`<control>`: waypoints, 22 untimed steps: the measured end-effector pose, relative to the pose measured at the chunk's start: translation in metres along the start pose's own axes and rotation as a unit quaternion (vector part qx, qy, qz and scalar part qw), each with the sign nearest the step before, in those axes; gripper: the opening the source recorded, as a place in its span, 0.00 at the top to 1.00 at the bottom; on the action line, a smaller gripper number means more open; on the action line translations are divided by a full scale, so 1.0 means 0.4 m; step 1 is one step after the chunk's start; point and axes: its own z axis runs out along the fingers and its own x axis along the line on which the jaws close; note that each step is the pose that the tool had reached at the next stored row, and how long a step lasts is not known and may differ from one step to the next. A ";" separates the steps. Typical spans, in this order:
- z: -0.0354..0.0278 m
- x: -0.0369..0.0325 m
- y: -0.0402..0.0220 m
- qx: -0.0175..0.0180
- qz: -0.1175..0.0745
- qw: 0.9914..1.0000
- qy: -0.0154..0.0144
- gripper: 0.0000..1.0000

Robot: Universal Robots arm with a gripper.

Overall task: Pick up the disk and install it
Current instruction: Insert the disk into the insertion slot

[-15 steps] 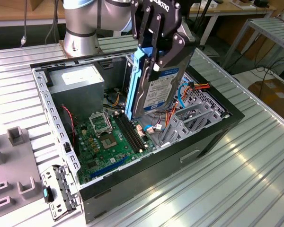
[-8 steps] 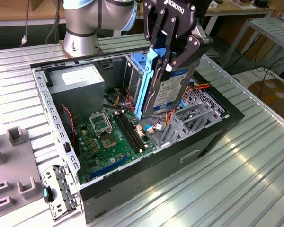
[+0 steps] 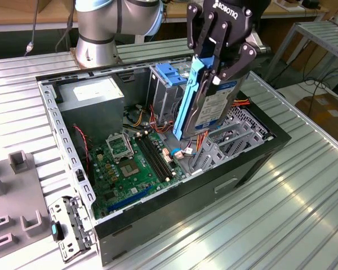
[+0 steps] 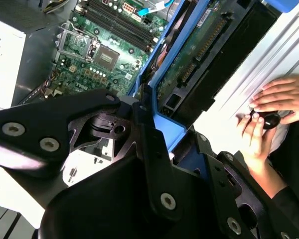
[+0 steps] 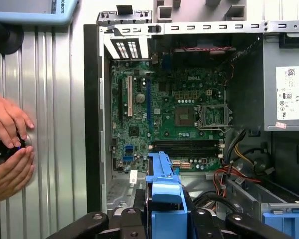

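Note:
My gripper [image 3: 218, 73] is shut on the disk [image 3: 215, 112], a silver hard drive with a white-and-blue label in a blue plastic carrier frame. The disk hangs tilted on edge over the open computer case [image 3: 253, 163], just in front of the metal drive cage [image 3: 163, 93] with its blue latch. In the second wrist view the black fingers [image 4: 149, 149] clamp the blue frame, and the disk [image 4: 199, 45] shows its green circuit side. In the first wrist view the disk [image 5: 164, 191] points toward the motherboard [image 5: 174, 114].
A grey power supply box [image 3: 93, 93] fills the case's far corner, with loose red and yellow cables [image 3: 141, 115] beside the cage. A person's hands [image 5: 7, 144] rest on the ribbed metal table [image 3: 281, 214] by the case, around a small black object. Grey fixtures [image 3: 17, 163] stand at the exterior view's left.

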 end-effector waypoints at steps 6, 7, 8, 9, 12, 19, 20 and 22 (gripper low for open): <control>0.004 0.008 -0.044 0.000 -0.001 1.000 0.000 0.63; 0.004 0.009 -0.053 0.000 -0.001 1.000 0.000 0.63; 0.005 0.010 -0.060 0.000 -0.001 1.000 0.000 0.63; 0.005 0.011 -0.067 0.000 -0.001 1.000 0.000 0.63; 0.007 0.013 -0.090 0.000 -0.001 1.000 0.000 0.63; 0.012 0.016 -0.136 0.000 -0.001 1.000 0.002 0.63; 0.012 0.016 -0.140 0.000 -0.001 1.000 0.002 0.63; 0.014 0.016 -0.151 0.000 -0.001 1.000 0.003 0.63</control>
